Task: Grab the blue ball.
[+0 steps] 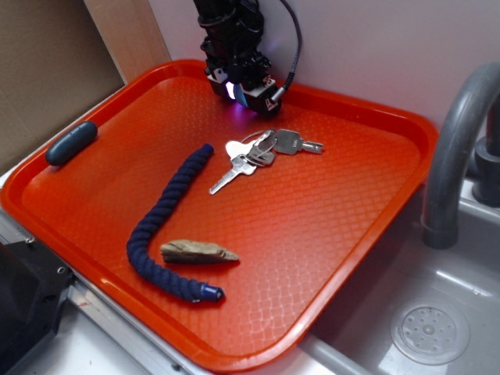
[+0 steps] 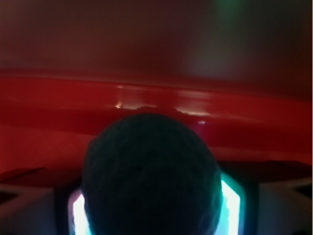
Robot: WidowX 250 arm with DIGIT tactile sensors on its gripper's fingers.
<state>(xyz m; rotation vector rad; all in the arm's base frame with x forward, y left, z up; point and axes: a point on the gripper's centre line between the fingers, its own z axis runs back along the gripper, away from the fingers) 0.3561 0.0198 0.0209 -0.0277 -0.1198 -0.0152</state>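
Two pads of my end effector (image 1: 241, 87) are closing around the blue ball (image 2: 149, 176) at the far rim of the tray (image 1: 351, 258), not yet squeezing its sides.

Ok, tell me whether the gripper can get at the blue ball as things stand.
Probably yes: the gripper is low at the tray's far edge, and in the wrist view the blue ball sits between its fingers, nothing blocking.
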